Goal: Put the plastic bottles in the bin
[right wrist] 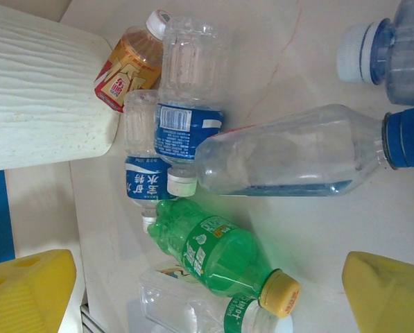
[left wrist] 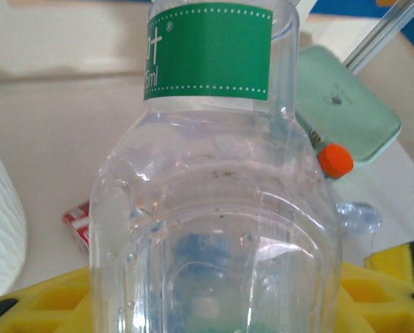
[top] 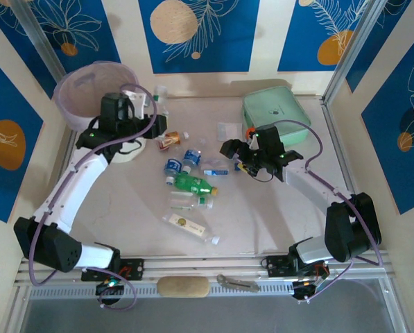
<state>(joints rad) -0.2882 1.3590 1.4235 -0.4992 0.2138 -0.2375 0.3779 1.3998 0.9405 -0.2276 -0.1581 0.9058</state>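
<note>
Sprawling bottles (top: 193,183) near mint-green case (top: 276,114)

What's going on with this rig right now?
Two arms are clearing bottles into a bin. The left pincer is shut on a clear bottle with a green label, held beside the bin, not over it yet. The right pincer hangs open above the loose bottles on the table, gripping nothing.
</note>
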